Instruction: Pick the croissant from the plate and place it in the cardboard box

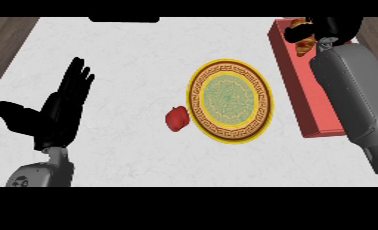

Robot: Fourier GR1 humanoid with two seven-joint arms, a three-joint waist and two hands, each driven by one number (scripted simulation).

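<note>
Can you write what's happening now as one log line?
right hand: holds croissant over box | plate: empty | left hand: open, resting

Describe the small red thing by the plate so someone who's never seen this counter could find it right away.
Start at the round plate with the yellow rim and green centre, in the middle of the white counter. At its lower left edge, on the counter, sits the red object. It is a small, lumpy, plain red thing, unlike the long red box at far right.

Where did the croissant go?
In the head view the croissant is at the upper right, over the far end of the red box, with the right hand curled round it. The plate beside the box has nothing on it.
</note>
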